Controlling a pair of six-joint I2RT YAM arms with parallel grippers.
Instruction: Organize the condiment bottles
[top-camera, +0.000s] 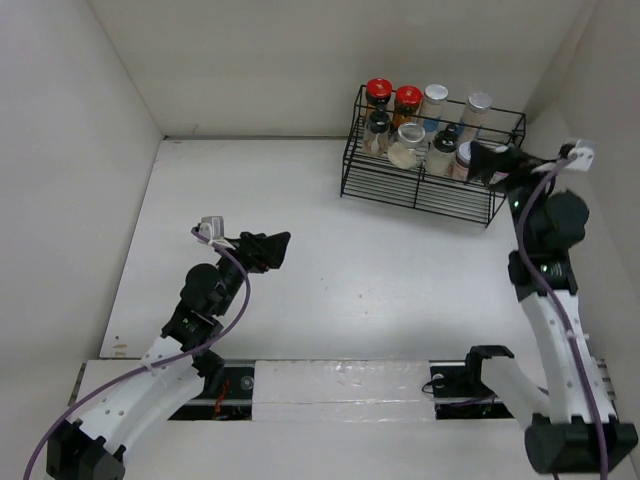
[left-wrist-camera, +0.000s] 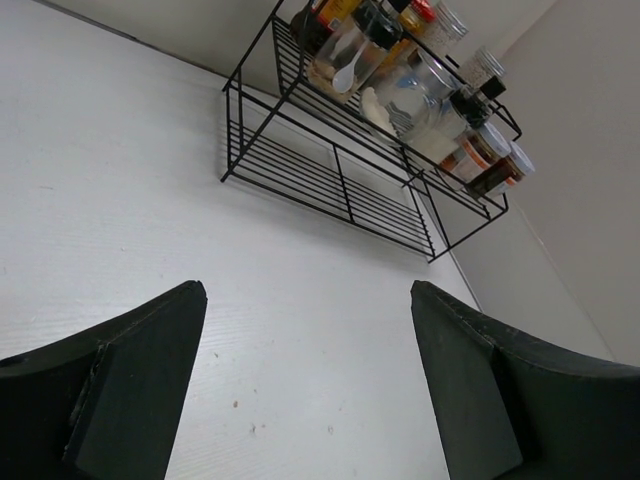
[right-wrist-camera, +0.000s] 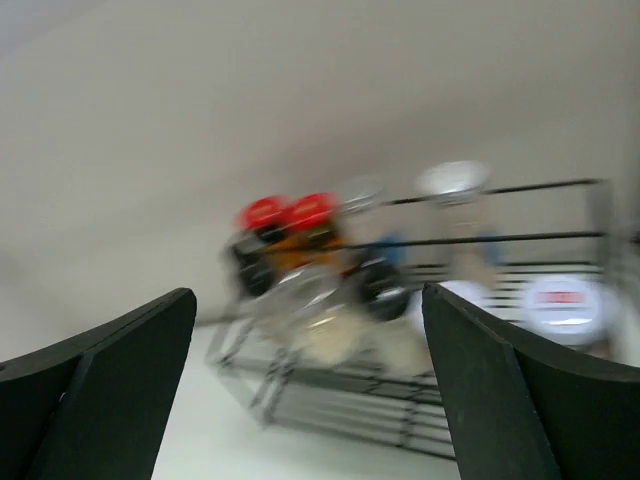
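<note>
Several condiment bottles stand in a black wire rack (top-camera: 420, 190) at the back right. Two red-capped bottles (top-camera: 379, 92) and two silver-lidded jars (top-camera: 434, 95) fill the back row; dark-capped and cream jars (top-camera: 407, 150) fill the front row. My right gripper (top-camera: 480, 163) is open and empty beside the rack's right end. Its wrist view is blurred and shows the red caps (right-wrist-camera: 290, 212) and the rack (right-wrist-camera: 400, 410). My left gripper (top-camera: 272, 250) is open and empty over the bare table, well left of the rack (left-wrist-camera: 340, 180).
White walls close in the table on the left, back and right. The rack's lower front shelf (top-camera: 400, 185) holds nothing. A black clamp (top-camera: 490, 358) sits at the near edge by the right arm's base.
</note>
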